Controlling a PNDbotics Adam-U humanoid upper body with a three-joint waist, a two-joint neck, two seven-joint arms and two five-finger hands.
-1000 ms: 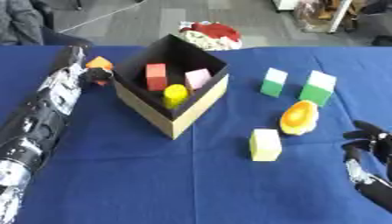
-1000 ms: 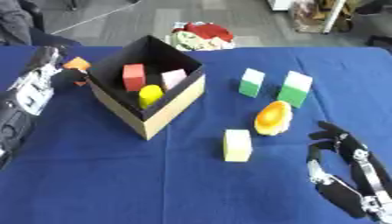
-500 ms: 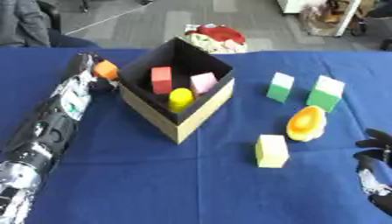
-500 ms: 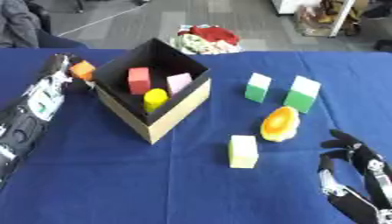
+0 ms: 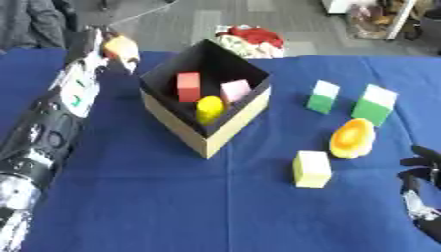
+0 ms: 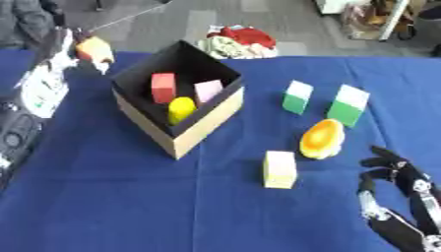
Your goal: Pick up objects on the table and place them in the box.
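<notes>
Left hand (image 5: 102, 43): raised at the far left edge of the blue table (image 5: 172, 197), fingers closed around an orange object (image 5: 120, 47), held just left of the box
Box (image 5: 206, 135): open, black inside with tan outer walls, turned corner-on; holds a red block (image 5: 189, 86), a pink block (image 5: 235, 90) and a yellow piece (image 5: 209, 109)
Pale yellow block (image 5: 312, 169): on the cloth, right of the box
Orange-yellow object (image 5: 352, 138): just beyond the yellow block
Two green-and-white blocks (image 5: 323, 96) (image 5: 374, 104): upright, side by side, apart
Right hand (image 6: 398, 187): hovering at the lower right corner, fingers relaxed and spread, holding nothing
</notes>
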